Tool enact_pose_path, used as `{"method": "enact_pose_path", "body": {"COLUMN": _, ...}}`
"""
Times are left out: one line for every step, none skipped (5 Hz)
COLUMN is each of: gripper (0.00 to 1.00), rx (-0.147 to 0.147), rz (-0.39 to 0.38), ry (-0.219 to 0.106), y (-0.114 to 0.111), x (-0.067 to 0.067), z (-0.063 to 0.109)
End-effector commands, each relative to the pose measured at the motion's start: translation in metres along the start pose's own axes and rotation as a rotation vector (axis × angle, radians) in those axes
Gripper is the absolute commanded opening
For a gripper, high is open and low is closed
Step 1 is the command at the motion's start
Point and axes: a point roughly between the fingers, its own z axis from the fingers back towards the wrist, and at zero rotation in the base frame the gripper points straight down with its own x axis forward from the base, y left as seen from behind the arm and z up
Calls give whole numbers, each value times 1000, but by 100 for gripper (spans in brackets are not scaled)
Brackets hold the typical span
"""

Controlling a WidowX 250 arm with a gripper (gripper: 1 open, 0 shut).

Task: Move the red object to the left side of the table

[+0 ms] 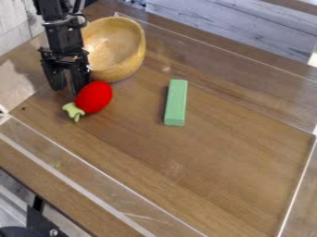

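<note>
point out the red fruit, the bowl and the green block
red fruit (95, 95), camera view, middle of its red body
bowl (114, 46), camera view, inner wall
green block (177, 102), camera view, middle of its top face

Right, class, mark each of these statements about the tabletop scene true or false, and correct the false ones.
1. The red object lies on the table, not inside the wooden bowl. True.
2. The gripper is clamped on the red object. False: its jaws stand open just beside the fruit, up and to the left of it in the picture, and hold nothing.
3. The green block lies to the right of the red object in the picture. True.
4. The green block leans against the wooden bowl. False: it lies flat on the table, apart from the bowl.
5. The red object's green leafy end points toward the bowl. False: it points away, to the lower left.
</note>
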Motion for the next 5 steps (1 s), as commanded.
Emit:
{"method": "enact_pose_path", "body": {"gripper": 100, "rx": 23, "rz": -14, "ry": -78, "y": -8, "x": 12, "z": 29}}
{"method": "enact_pose_path", "body": {"gripper": 100, "rx": 10, "rz": 21, "ry": -100, "y": -11, "x": 12, "z": 50}}
{"method": "enact_pose_path", "body": {"gripper": 100, "rx": 7, "rz": 50, "ry": -143, "y": -18, "x": 13, "z": 79}}
{"method": "enact_pose_path", "body": {"gripper": 100, "rx": -8, "rz": 47, "ry": -173, "y": -19, "x": 20, "z": 100}}
{"method": "enact_pose_path", "body": {"gripper": 100, "rx": -30, "rz": 43, "ry": -192, "y": -21, "x": 26, "z": 110}}
